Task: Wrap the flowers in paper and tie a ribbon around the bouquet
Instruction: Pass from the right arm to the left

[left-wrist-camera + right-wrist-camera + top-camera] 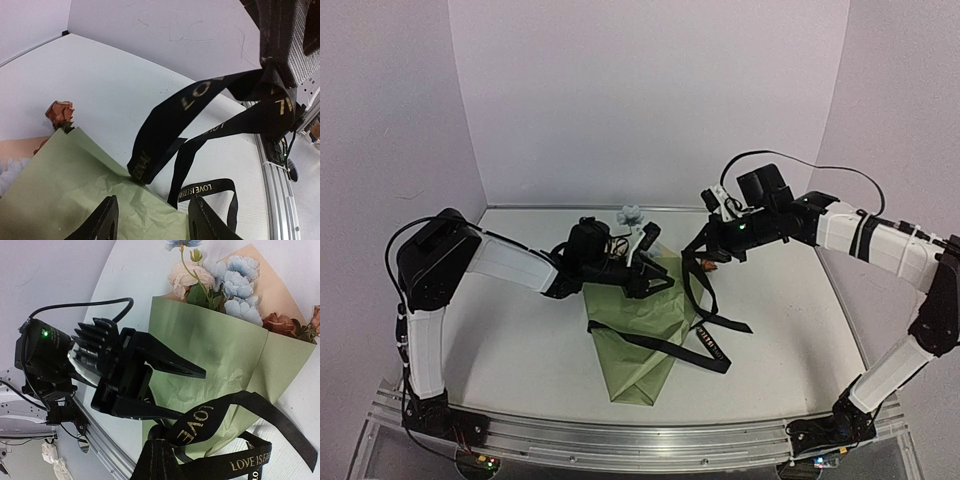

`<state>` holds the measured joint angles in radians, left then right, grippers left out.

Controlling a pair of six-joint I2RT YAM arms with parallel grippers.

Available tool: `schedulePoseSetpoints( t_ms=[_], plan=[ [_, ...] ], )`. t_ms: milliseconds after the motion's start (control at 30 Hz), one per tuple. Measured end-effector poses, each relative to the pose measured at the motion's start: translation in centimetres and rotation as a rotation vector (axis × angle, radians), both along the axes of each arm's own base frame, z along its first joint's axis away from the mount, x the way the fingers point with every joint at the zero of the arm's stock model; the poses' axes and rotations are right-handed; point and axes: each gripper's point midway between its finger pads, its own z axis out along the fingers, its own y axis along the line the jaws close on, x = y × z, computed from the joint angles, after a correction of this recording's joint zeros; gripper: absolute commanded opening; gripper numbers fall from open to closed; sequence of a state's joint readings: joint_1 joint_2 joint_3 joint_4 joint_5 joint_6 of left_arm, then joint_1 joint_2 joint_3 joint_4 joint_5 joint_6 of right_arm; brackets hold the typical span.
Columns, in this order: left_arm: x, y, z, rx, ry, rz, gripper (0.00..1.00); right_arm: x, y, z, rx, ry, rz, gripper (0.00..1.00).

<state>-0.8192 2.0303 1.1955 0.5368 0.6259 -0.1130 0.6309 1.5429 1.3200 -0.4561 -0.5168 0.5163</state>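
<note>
The bouquet point(638, 340) lies mid-table, a green paper point(220, 345) cone with its point toward the near edge. Blue, cream and orange flowers point(227, 282) poke from its far, wide end. The black ribbon point(692, 338) with gold lettering crosses the cone and rises in loops point(200, 95) to my right gripper point(704, 257). That gripper point(167, 437) is shut on the bunched ribbon above the cone's right edge. My left gripper point(645, 278) hovers low over the upper part of the paper point(75, 190), open point(155, 200), with nothing between its fingers point(182, 369). A ribbon loop hangs just beyond its tips.
White walls close the table at the back and sides. An aluminium rail point(620, 440) runs along the near edge. A loose ribbon tail point(715, 352) lies on the table right of the cone. An orange flower point(60, 112) shows at the paper's edge.
</note>
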Motion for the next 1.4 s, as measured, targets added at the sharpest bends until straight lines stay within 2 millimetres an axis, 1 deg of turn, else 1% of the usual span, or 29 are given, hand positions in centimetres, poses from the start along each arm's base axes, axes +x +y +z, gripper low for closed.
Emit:
schedulePoseSetpoints(
  t_ms=[167,300,400,433,500,600,700,867,933,1000,1133,1233,1300,1400],
  plan=[
    [-1.0,-2.0,0.4,-0.02,-0.028,-0.042,0.52,-0.4,-0.3,0.3,0.0,-0.008,0.002,0.0],
    [-0.1,-3.2,1.1,-0.041,-0.048,-0.044,0.51,-1.0,-0.4,0.6,0.005,-0.008,0.021,0.0],
    [0.6,-3.6,1.3,-0.046,-0.053,-0.041,0.47,-1.6,-0.5,0.9,0.01,0.001,0.037,0.0],
    [0.9,-3.8,1.4,-0.048,-0.054,-0.039,0.45,-1.7,-0.5,1.0,0.011,0.002,0.042,0.0],
    [1.2,-4.1,1.4,-0.048,-0.053,-0.038,0.35,-2.1,-0.6,1.1,0.011,0.007,0.05,0.0],
    [1.4,-4.3,1.0,-0.04,-0.043,-0.034,0.12,-2.5,-0.8,1.3,0.009,0.007,0.06,0.0],
    [1.5,-4.3,0.8,-0.032,-0.038,-0.026,0.01,-2.8,-1.1,1.2,0.0,0.004,0.065,0.0],
    [2.3,-3.9,0.8,-0.011,-0.05,0.026,0.0,-3.6,-2.7,-0.6,-0.083,0.009,0.058,0.0],
    [2.5,-3.5,1.7,0.003,-0.062,0.054,0.0,-3.7,-3.6,-1.3,-0.132,0.003,0.047,0.0],
    [2.5,-2.9,3.2,0.011,-0.083,0.075,0.0,-3.8,-4.3,-1.8,-0.176,-0.006,0.037,0.0],
    [2.0,-1.9,7.3,0.016,-0.123,0.095,0.0,-3.3,-5.4,-2.3,-0.241,-0.045,0.016,0.0],
    [0.8,-1.5,9.1,0.051,-0.112,0.081,0.0,-2.9,-5.8,-2.4,-0.267,-0.075,0.009,0.0],
    [0.1,-1.0,9.0,0.095,-0.08,0.077,0.0,-2.7,-5.9,-2.4,-0.279,-0.087,0.009,0.0],
    [-0.7,0.2,7.5,0.188,-0.011,0.082,0.0,-2.5,-5.9,-2.5,-0.298,-0.102,0.013,0.0]
  ],
)
